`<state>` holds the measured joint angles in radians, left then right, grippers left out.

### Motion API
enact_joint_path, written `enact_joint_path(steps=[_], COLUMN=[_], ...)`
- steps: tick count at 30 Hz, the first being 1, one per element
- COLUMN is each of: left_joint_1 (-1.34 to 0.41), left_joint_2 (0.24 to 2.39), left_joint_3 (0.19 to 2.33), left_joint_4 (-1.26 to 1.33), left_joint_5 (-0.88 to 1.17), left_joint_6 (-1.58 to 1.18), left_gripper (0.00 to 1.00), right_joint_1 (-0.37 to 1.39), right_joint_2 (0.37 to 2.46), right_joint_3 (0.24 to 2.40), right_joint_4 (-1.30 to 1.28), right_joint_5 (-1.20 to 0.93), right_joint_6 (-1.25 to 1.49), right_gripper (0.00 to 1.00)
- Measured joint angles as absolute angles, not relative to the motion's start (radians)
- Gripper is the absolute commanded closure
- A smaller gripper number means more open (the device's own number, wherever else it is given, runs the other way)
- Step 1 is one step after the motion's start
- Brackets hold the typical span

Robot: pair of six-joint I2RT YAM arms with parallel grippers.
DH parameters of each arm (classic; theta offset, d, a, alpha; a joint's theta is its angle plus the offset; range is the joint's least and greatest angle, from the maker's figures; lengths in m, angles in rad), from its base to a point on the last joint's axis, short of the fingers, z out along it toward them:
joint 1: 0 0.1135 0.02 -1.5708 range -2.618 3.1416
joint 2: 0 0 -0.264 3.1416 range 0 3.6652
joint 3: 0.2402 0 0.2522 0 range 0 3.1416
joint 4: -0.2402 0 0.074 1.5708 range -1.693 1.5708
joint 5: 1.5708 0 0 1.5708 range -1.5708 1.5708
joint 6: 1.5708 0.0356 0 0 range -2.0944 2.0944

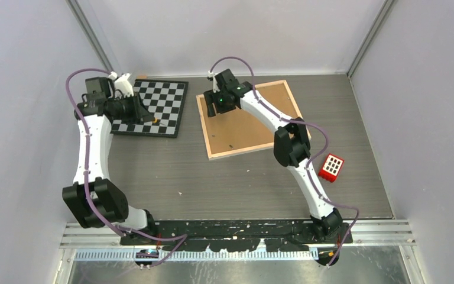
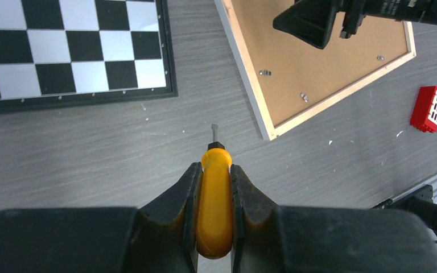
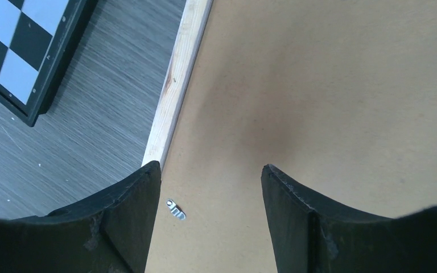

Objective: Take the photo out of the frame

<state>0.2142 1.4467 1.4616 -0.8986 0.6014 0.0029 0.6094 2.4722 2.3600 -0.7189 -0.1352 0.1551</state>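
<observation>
Frame [image 1: 239, 133] lies flat on the table [image 1: 171, 171] with its back up, so the brown fibreboard panel and pale wood rim are what show. Its long axis runs roughly left to right across the table, turned a little so the right end sits farther from the arm bases.

The right claw [image 1: 217, 104] hangs over the panel near the frame's far left corner. In the right wrist view the right claw [image 3: 210, 169] has its two fingers [image 3: 136, 199] spread well apart with nothing between them. The frame [image 3: 330, 85] fills the space ahead of it and the wood rim runs away from just beside the left finger. A small metal tab [image 3: 175, 209] sits on the panel between the fingers, close to the left one. The fingertips do not touch the panel.

The left claw [image 1: 145, 114] is over the near right corner of the checkerboard [image 1: 159, 97], well apart from the frame. In its own view the left claw [image 2: 216, 166] is clamped on a screwdriver [image 2: 215, 210] with a yellow-orange handle, whose metal tip points straight ahead at bare table. From this claw the checkerboard [image 2: 62, 45] lies ahead to the left and the frame [image 2: 318, 68] ahead to the right, one corner nearest. A red block [image 2: 429, 108] lies farther right.
</observation>
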Motion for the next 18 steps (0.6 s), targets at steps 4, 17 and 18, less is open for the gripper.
enact_joint_path(steps=[4,17,18], left_joint_1=[0.261,0.355,0.356], left_joint_2=[1.375,1.281,1.278], left_joint_3=[1.399,1.357,1.356], left_joint_4=[-0.910,-0.995,-0.998], left_joint_5=[0.614,0.689,0.692], left_joint_6=[0.020,0.109,0.113], left_gripper=[1.00,1.00,1.00], right_joint_1=[0.647,0.787,0.789], right_joint_2=[2.510,2.586,2.591], right_joint_3=[2.366,2.397,2.397], right_joint_4=[-0.709,-0.619,-0.616], right_joint_5=[-0.113,0.050,0.068], right_joint_6=[0.168,0.144,0.138], right_gripper=[0.32,0.39,0.39])
